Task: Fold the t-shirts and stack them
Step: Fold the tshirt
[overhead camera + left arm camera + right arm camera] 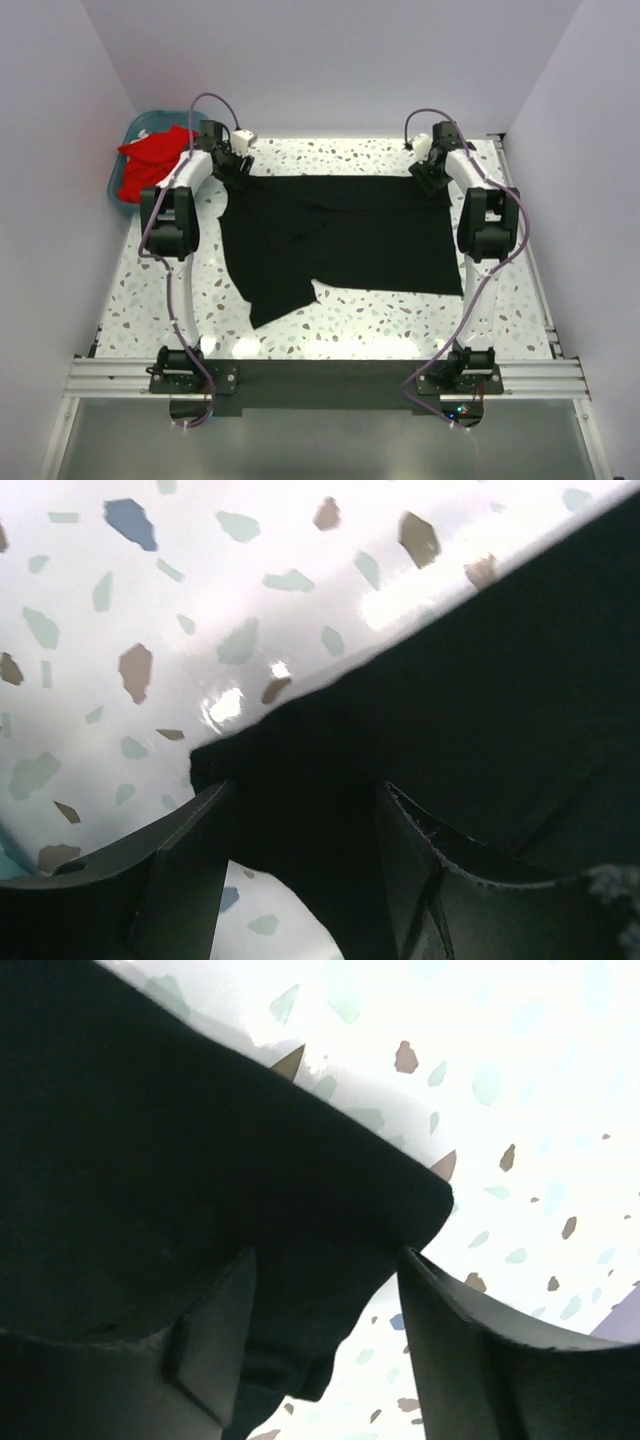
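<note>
Flattening stage, I reckon: left gripper [305, 792] and right gripper [328, 1255] are straddling far corners of the large black cloth t-shirt [350, 235], jaws apart, probably not pinching. Next is calling for closing, then folding.

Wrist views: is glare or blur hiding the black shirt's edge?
Left wrist: glare spots on the table beside the shirt corner, but the edge reads clearly. Right wrist: the table is washed out by overexposure, and the shirt edge is soft but readable. Both views: the shirt shows as flat black, with only faint fold detail.
</note>
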`<state>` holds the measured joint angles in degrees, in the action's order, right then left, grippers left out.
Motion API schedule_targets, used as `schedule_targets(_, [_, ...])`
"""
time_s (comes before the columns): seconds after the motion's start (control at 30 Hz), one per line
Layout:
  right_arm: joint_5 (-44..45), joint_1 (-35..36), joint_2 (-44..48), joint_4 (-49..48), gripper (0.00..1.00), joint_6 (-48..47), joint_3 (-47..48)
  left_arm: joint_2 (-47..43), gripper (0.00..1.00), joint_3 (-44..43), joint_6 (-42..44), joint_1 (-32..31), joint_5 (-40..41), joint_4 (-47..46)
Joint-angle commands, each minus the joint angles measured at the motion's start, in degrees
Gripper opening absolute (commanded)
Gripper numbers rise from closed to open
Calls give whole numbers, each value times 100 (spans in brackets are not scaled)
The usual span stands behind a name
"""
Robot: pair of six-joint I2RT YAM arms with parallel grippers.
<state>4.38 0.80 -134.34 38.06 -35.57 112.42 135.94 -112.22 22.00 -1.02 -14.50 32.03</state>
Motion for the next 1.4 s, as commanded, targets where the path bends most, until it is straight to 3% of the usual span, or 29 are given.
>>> schedule_targets(0.0, [-429,17,478,332,64,191,157,-689,64,137,295,102,-666,172])
schedule_targets(0.07, [-805,17,1031,673,80,139,35,-1460,69,472,524,102,-1244,189])
schedule_targets(0.13, [-1044,17,1618,1026,94,-62,-210,-2268,85,1139,1111,102,-1728,381])
schedule_targets(0.17, [-1158,17,1839,1515,98,-220,-316,-2543,93,1368,1340,102,-1871,479])
schedule_targets(0.23, [-1510,17,2244,1931,99,-694,-676,-3027,95,2036,2086,102,-2178,1046])
schedule_targets(0.33, [-1712,-1,3298,2345,98,-1475,-2157,-3958,96,2949,3001,102,-2688,1814])
schedule_targets(0.5, [-1362,8,4459,2321,87,-2058,-3909,-4707,86,4514,4004,102,-2681,2457])
schedule_targets(0.6, [-1133,-1,4890,1706,71,-2331,-5052,-5155,84,5216,4058,-56,-2462,2361])
schedule_targets(0.73, [-895,-1,5172,1002,54,-2621,-5906,-5507,83,5650,4023,-232,-2268,2141])
schedule_targets(0.87, [-825,-1,5138,641,46,-2701,-6311,-5561,82,5852,4005,-355,-2057,2000])
schedule_targets(1.37, [-702,-1,5261,149,41,-2938,-7155,-5561,82,6001,3786,-619,-1890,1789])
